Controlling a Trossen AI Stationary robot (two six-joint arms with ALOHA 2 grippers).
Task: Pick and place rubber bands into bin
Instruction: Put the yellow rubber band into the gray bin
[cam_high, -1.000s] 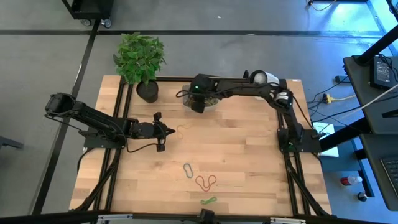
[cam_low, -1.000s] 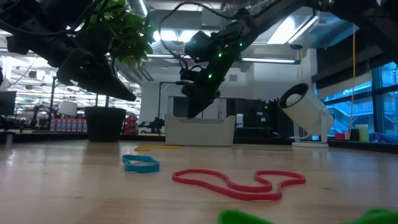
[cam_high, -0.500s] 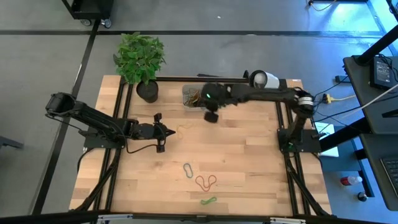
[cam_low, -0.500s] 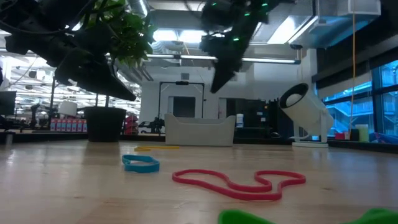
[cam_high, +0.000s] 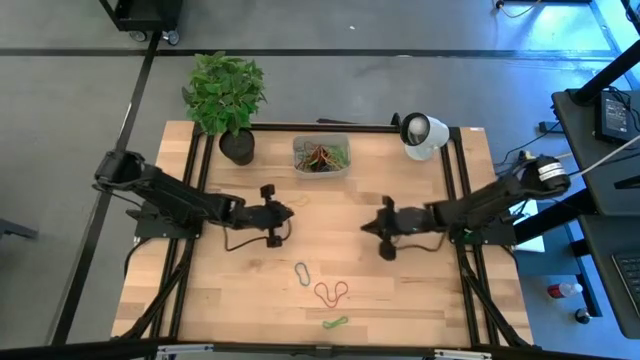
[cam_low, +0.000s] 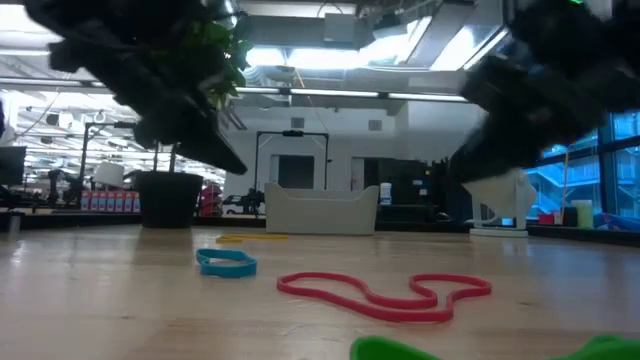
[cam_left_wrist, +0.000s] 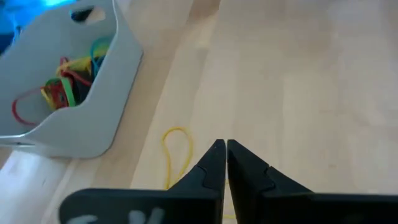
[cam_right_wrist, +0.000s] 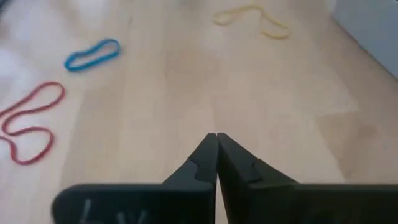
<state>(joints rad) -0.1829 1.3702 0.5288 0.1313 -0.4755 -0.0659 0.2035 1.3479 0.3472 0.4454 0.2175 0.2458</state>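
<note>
Wooden table (cam_high: 400, 300) from above: the bin (cam_high: 321, 157) sits at the far edge with rubber bands inside, while blue (cam_high: 303, 272), red (cam_high: 331, 292) and green (cam_high: 335, 322) ones lie near the front. Left wrist view has the left gripper (cam_left_wrist: 224, 149) pinched shut and empty right by a yellow band (cam_left_wrist: 176, 152). Right wrist view shows the right gripper (cam_right_wrist: 216, 142) also closed on nothing, hanging over bare wood.

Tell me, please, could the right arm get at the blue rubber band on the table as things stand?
Probably yes. The right hand is shut and empty above bare wood, and the blue rubber band lies flat in the open. Nothing stands between them; the left hand is off to the side.
</note>
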